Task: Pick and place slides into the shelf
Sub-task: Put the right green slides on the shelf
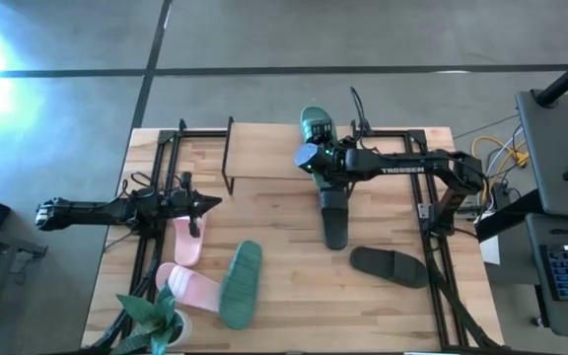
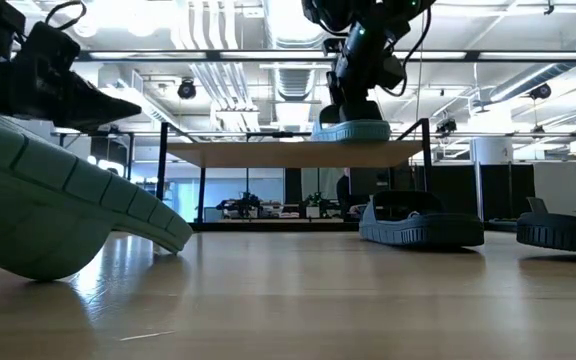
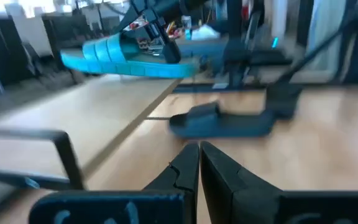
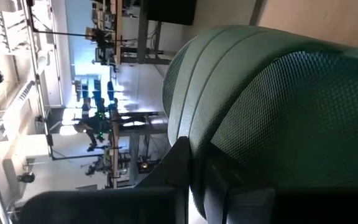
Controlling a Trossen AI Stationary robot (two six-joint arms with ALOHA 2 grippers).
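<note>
With the right gripper clamped on the teal slide at the shelf's 3 o'clock end, apparently overhanging, release risks a fall; the left gripper, closed, is moving.

My two arms, dark all over

I see matte black links on both the left arm and right arm, white TROSSEN lettering along the right forearm, a green-lit round wrist joint, thin black cables, and tapering dark fingers
</note>
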